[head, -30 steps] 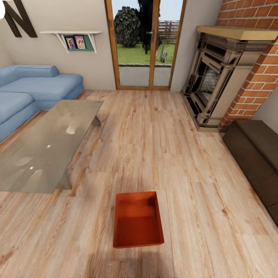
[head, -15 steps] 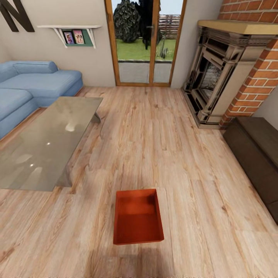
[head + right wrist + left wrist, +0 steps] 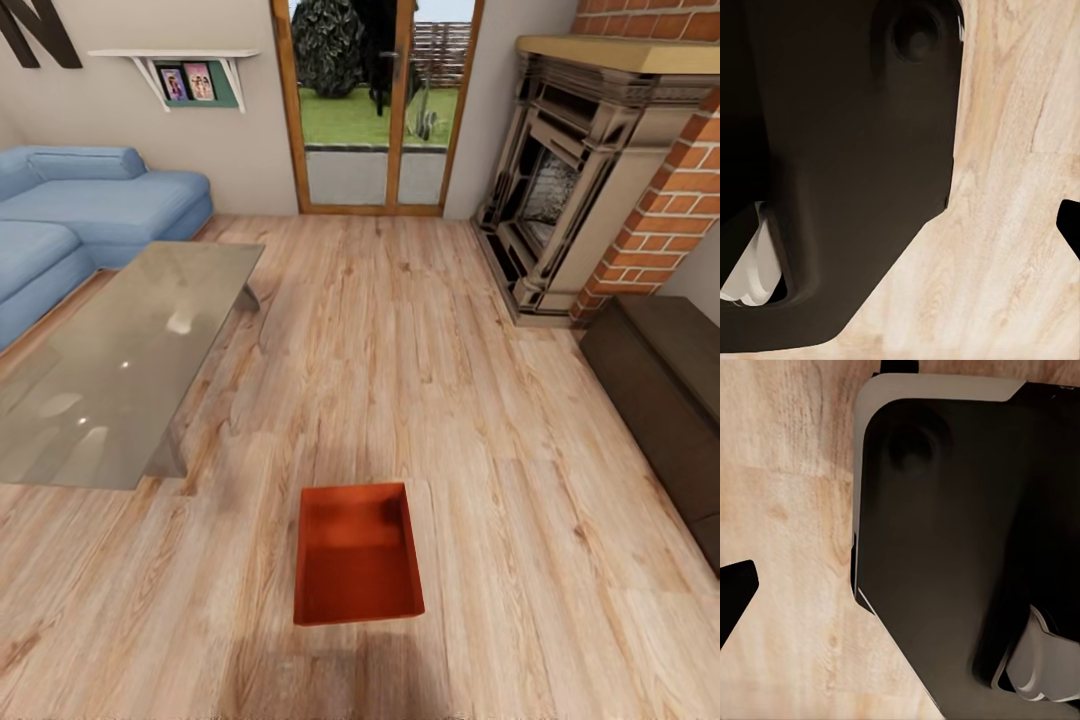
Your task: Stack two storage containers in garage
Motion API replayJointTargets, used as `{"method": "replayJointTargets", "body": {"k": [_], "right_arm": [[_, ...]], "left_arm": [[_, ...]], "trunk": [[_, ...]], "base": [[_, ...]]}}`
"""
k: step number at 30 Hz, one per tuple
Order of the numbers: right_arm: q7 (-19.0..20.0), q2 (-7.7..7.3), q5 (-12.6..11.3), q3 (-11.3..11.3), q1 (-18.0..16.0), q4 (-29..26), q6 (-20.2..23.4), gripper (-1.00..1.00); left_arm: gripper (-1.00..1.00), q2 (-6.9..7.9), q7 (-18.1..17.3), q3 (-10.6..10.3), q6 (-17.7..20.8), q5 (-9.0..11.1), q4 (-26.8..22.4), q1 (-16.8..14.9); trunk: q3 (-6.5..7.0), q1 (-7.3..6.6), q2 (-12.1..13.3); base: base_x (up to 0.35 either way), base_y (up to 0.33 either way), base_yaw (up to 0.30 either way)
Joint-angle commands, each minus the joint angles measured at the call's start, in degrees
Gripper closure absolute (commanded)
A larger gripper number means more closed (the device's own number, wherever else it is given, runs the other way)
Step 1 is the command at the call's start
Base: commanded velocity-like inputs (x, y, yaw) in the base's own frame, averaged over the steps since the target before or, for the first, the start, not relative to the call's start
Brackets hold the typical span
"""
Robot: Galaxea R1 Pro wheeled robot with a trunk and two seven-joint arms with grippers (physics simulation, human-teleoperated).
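Light wood planks [image 3: 420,330] run across the living room, and they also lie under both wrist cameras. Beside the left wrist a dark robot body panel [image 3: 960,547] looms, with a black tip at the picture's edge; the right wrist sees a like dark panel [image 3: 840,165] over the planks. I cannot tell whether the left pincer or the right pincer is wide or narrow.

Out on the floor, straight ahead of the robot, one orange-red bin [image 3: 357,554] sits upright, open-topped and empty. Further off to the left stands the glass-topped table [image 3: 110,370], with the blue sofa [image 3: 90,215] behind it. Patio doors [image 3: 375,105] close the far wall. At right are the brick fireplace [image 3: 590,170] and a dark low cabinet [image 3: 665,400].
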Motion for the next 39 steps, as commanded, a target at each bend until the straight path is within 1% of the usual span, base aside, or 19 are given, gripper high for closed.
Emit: {"method": "replayJointTargets", "body": {"k": [1,39], "right_arm": [[-0.2,0.01,-0.5,0.5,0.0,0.0,-0.1,-1.00],[-0.2,0.01,-0.5,0.5,0.0,0.0,-0.1,-1.00]], "left_arm": [[-1.00,0.02,-0.3,0.0,-0.1,0.6,0.1,0.0],[-1.00,0.02,-0.3,0.0,-0.1,0.6,0.1,0.0]], "trunk": [[-0.14,0.01,0.0],[-3.59,0.01,0.0]], "base": [[0.000,0.000,0.000],[0.000,0.000,0.000]]}}
